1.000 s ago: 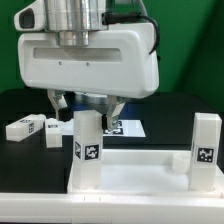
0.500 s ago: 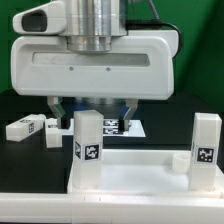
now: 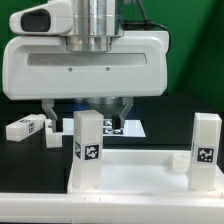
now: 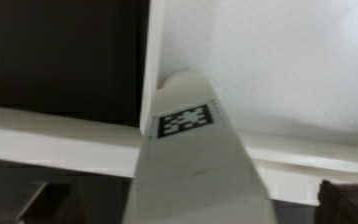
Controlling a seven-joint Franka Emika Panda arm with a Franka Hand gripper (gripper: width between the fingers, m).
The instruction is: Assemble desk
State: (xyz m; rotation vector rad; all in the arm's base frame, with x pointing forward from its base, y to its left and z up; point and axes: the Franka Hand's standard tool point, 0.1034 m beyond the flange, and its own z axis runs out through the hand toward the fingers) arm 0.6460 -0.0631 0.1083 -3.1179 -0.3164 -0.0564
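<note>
No readable text; legs [image 3: 88, 130] bear only black-and-white square tags [image 3: 89, 153].

The table [image 3: 172, 128] is black. A big white tabletop [image 3: 140, 190] lies flat on it at the front. A loose white leg [image 3: 24, 127] lies on its side at the exterior view's left, a second leg [image 3: 52, 133] is just beside it, and the marker board [image 3: 130, 128] lies farther back.

Gripper [image 3: 85, 108], jaws spread, over the upright leg [image 3: 88, 150]; to the exterior view's left of it, a lying leg [image 3: 24, 127].
</note>
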